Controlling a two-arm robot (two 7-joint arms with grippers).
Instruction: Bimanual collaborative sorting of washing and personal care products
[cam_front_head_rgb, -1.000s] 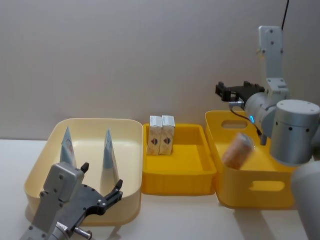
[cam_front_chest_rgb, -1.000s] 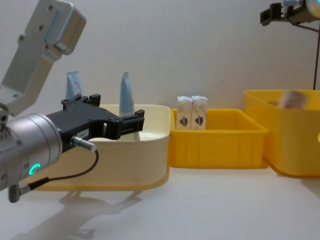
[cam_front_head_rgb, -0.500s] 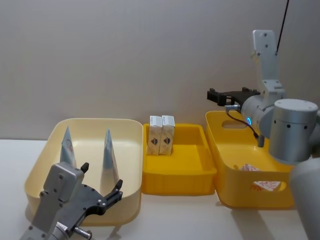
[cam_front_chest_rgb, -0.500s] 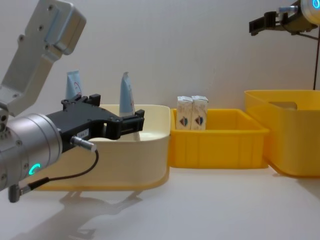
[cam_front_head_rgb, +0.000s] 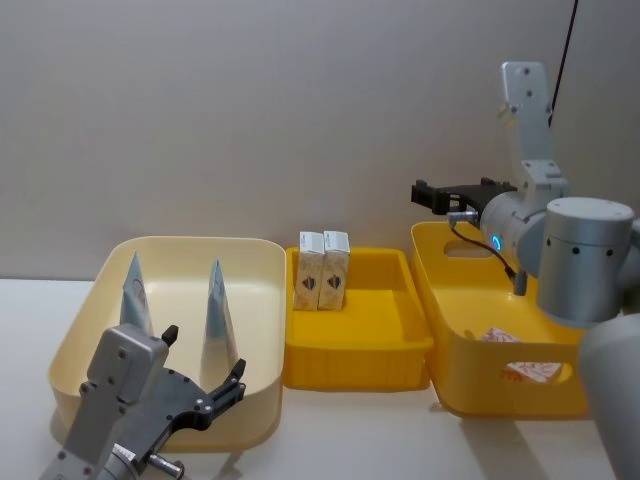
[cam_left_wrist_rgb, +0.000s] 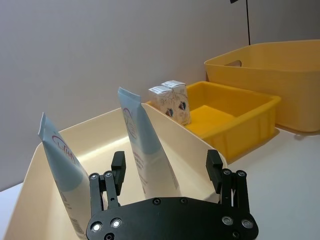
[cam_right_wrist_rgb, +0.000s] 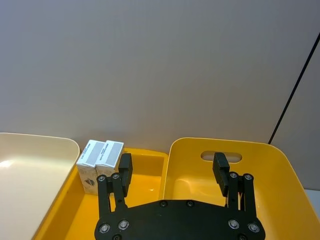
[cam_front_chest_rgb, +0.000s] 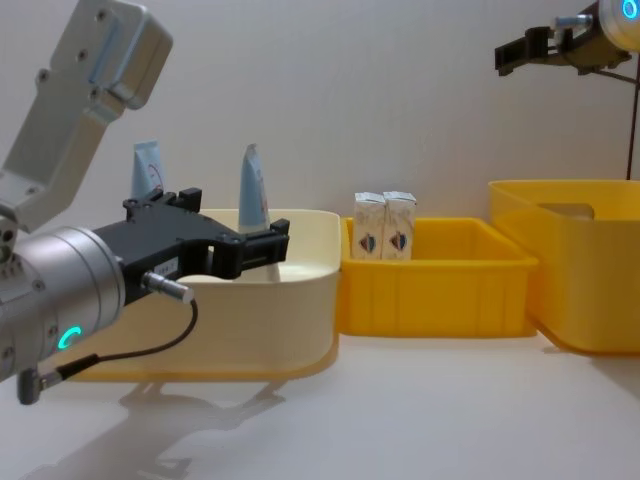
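Two light-blue-and-white tubes (cam_front_head_rgb: 136, 296) (cam_front_head_rgb: 218, 312) stand upright in the cream bin (cam_front_head_rgb: 262, 300). Two small white cartons (cam_front_head_rgb: 323, 270) stand side by side at the back left of the middle yellow tray (cam_front_head_rgb: 355, 368). A white packet with red marks (cam_front_head_rgb: 500, 336) lies on the floor of the right yellow bin (cam_front_head_rgb: 500, 398). My left gripper (cam_front_head_rgb: 203, 352) is open and empty, low at the cream bin's near side, with the nearer tube (cam_left_wrist_rgb: 145, 150) just beyond its fingers. My right gripper (cam_right_wrist_rgb: 172, 167) is open and empty, high above the gap between tray and right bin.
The three containers stand in a row close to the grey wall. Bare white table (cam_front_chest_rgb: 420, 410) lies in front of them. A black cable (cam_front_head_rgb: 565, 40) runs up behind the right arm.
A packet that was falling blurred into the right yellow bin now lies on its floor. My right gripper has shifted a little to the left. The left arm has not moved.
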